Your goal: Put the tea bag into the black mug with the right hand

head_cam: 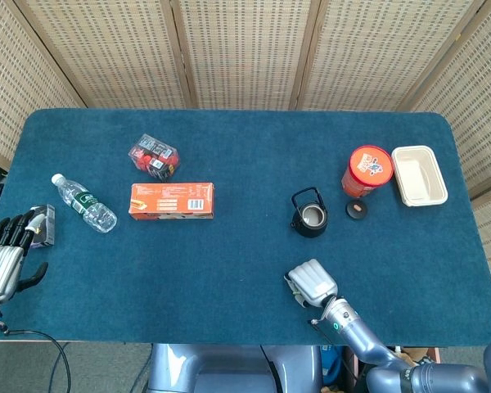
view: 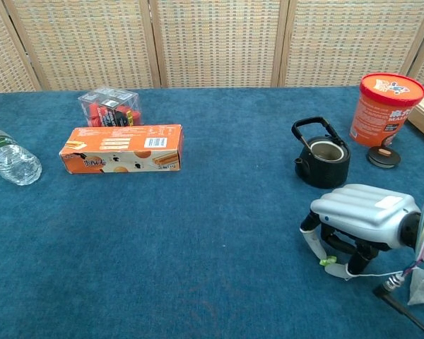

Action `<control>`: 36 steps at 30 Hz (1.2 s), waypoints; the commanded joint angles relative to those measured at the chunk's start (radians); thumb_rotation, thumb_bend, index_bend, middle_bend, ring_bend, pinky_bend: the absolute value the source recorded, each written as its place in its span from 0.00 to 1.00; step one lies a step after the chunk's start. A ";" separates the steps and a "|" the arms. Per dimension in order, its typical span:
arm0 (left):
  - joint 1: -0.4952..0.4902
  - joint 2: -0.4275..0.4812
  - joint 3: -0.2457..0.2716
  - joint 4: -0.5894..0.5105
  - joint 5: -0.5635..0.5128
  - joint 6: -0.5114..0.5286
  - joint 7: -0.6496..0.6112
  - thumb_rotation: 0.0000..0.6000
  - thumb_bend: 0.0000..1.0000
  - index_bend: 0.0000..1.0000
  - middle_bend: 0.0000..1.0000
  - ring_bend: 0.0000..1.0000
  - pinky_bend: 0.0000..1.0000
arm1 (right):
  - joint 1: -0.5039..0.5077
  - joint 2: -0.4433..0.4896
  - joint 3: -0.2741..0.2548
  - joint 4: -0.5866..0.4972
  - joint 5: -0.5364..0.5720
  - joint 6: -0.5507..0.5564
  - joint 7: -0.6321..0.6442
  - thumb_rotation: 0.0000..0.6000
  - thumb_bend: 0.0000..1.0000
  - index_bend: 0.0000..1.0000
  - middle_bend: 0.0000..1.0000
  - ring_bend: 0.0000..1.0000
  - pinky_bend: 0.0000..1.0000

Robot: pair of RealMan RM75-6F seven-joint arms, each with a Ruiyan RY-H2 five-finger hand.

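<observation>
The black mug [head_cam: 310,215] [view: 324,162], with a looped handle, stands open right of the table's middle. My right hand [head_cam: 313,283] [view: 364,212] rests palm down just in front of it, near the front edge. Thumb and a finger pinch the small green tag [view: 329,260] of the tea bag. A thin string runs from the tag to the white tea bag [view: 422,288] at the lower right corner of the chest view. My left hand [head_cam: 4,255] hovers at the table's left edge, fingers apart and empty.
An orange biscuit box [head_cam: 171,200], a water bottle [head_cam: 83,202] and a red-filled clear pack [head_cam: 154,155] lie on the left half. A red canister [head_cam: 367,170], a small black lid [head_cam: 357,209] and a white tray [head_cam: 418,174] sit at the right. A small box [head_cam: 41,226] is by the left hand.
</observation>
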State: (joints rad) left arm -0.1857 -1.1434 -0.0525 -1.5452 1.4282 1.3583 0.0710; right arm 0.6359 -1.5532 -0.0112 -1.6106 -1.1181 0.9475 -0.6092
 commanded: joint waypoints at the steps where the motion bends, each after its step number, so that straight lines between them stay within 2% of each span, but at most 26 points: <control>1: 0.000 0.000 0.000 0.000 0.000 0.000 0.000 1.00 0.38 0.00 0.00 0.00 0.00 | 0.000 0.001 0.001 -0.001 0.001 0.000 0.001 1.00 0.53 0.62 0.90 0.96 0.99; 24: -0.002 0.002 0.000 -0.005 -0.002 -0.002 0.005 1.00 0.38 0.00 0.00 0.00 0.00 | 0.001 0.010 0.005 -0.008 0.004 0.011 0.012 1.00 0.58 0.64 0.90 0.96 0.99; 36: -0.005 0.003 -0.002 -0.010 -0.002 -0.003 0.007 1.00 0.38 0.00 0.00 0.00 0.00 | -0.008 0.083 0.037 -0.094 -0.041 0.075 0.029 1.00 0.58 0.64 0.90 0.96 0.99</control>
State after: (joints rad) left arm -0.1903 -1.1402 -0.0543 -1.5550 1.4262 1.3555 0.0782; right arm 0.6291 -1.4821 0.0183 -1.6919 -1.1519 1.0135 -0.5828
